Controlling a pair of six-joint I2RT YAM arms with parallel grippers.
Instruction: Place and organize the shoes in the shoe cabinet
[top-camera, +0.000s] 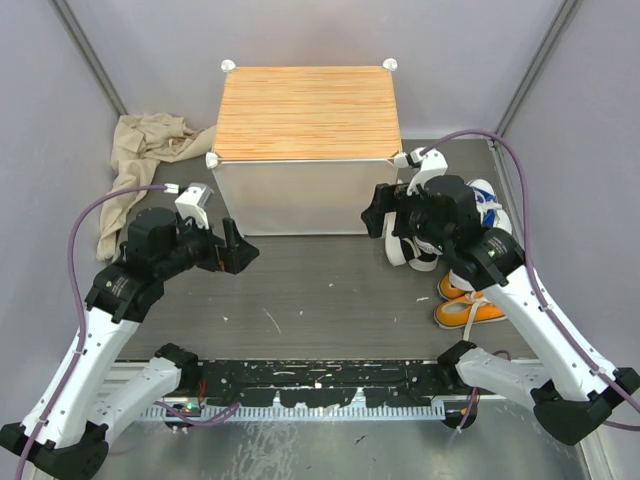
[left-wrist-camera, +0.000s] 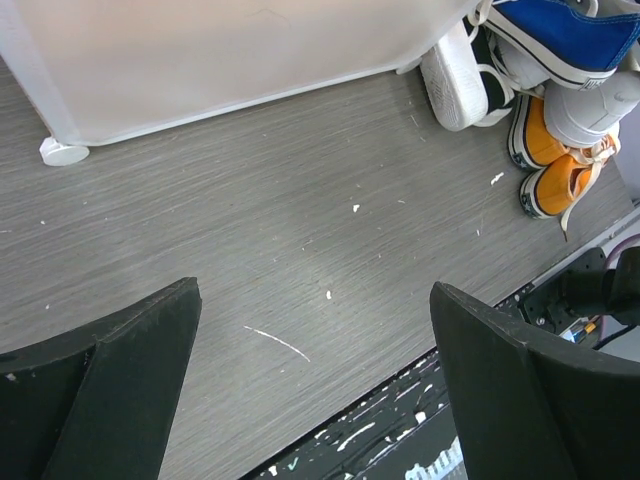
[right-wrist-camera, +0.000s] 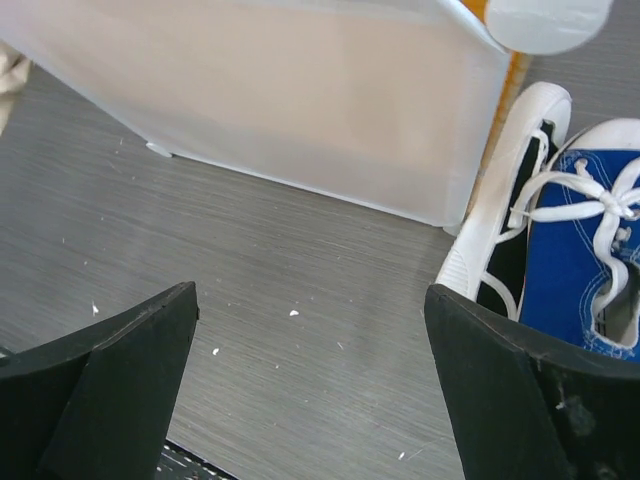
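The shoe cabinet (top-camera: 305, 112) stands at the back middle, its orange striped top up and its pale door panel (top-camera: 300, 200) shut towards me. The shoes lie in a heap on the floor right of it: a blue one (top-camera: 488, 205), a black high-top with white sole (top-camera: 420, 252), and orange ones (top-camera: 465, 302). My left gripper (top-camera: 237, 250) is open and empty above the floor, front left of the cabinet. My right gripper (top-camera: 374, 215) is open and empty, by the cabinet's front right corner, just left of the shoes. The right wrist view shows the blue shoe (right-wrist-camera: 570, 260) and the high-top (right-wrist-camera: 500, 225) beside my right finger.
A beige cloth (top-camera: 140, 170) lies crumpled on the floor left of the cabinet, against the grey wall. White knobs mark the cabinet's corners (top-camera: 212, 160). The left wrist view shows the door panel (left-wrist-camera: 230, 50), a bottom knob (left-wrist-camera: 65, 152) and the shoe heap (left-wrist-camera: 550, 165) at far right.
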